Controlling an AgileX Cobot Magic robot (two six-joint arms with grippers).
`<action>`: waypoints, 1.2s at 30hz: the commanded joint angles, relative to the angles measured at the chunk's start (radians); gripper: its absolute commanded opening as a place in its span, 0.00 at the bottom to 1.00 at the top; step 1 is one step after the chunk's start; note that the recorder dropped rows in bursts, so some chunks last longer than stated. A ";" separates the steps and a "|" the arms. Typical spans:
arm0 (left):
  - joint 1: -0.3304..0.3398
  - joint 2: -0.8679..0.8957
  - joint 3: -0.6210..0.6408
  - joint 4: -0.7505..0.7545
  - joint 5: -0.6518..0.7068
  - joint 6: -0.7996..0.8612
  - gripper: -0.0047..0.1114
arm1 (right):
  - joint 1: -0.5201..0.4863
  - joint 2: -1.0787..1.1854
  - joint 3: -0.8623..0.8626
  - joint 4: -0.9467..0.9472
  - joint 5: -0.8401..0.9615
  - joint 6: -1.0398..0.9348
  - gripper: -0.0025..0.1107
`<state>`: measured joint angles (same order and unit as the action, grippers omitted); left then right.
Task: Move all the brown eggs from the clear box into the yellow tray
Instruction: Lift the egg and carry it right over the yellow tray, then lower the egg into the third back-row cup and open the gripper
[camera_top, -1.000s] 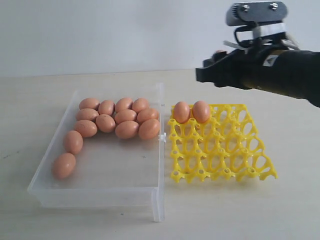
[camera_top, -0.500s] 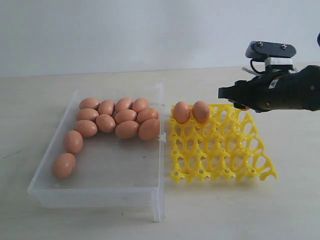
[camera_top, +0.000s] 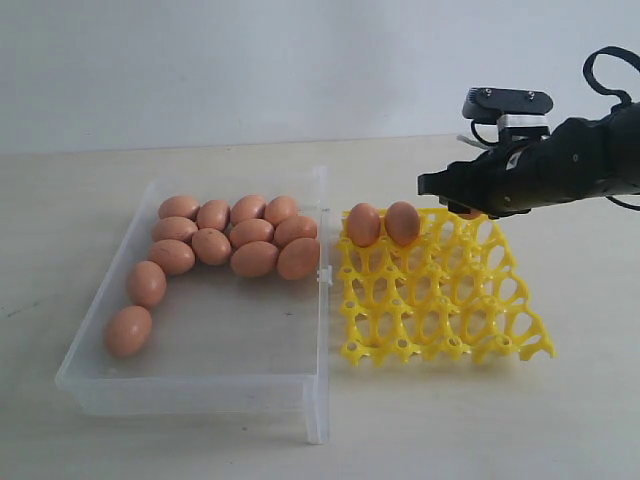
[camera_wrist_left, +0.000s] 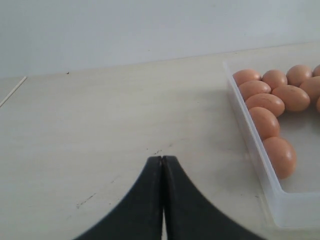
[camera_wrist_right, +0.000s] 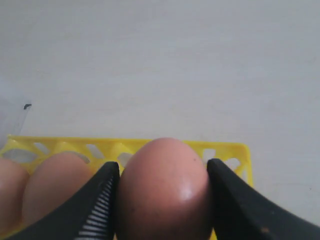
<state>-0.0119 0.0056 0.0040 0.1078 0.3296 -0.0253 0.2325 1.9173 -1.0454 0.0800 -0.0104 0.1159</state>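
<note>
Egg (camera_wrist_right: 164, 192) in my right gripper (camera_wrist_right: 162, 172): light, stiff but brittle shell, smooth and round so it could slip. I judge a gentle hold across the widest belly is best, and that is where my fingers (camera_wrist_right: 97, 200) clamp it now, spread wide. Just under it is the back row of the yellow tray (camera_top: 445, 348), with two eggs (camera_top: 382, 223) seated beside my load. Farther off, the other brown eggs (camera_top: 235, 235) lie loose in the clear box (camera_top: 200, 390), and my left gripper (camera_wrist_left: 162, 167) is empty, tips pressed together, over the bare table (camera_wrist_left: 90, 125).
</note>
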 joint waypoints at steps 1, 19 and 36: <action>0.001 -0.006 -0.004 -0.003 -0.014 -0.004 0.04 | 0.006 0.003 -0.009 -0.011 -0.021 0.000 0.02; 0.001 -0.006 -0.004 -0.003 -0.014 -0.004 0.04 | 0.042 0.042 -0.009 -0.034 -0.058 0.000 0.02; 0.001 -0.006 -0.004 -0.003 -0.014 -0.004 0.04 | 0.042 0.092 -0.011 -0.038 -0.101 -0.002 0.02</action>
<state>-0.0119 0.0056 0.0040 0.1078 0.3296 -0.0253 0.2720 2.0076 -1.0476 0.0540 -0.0867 0.1159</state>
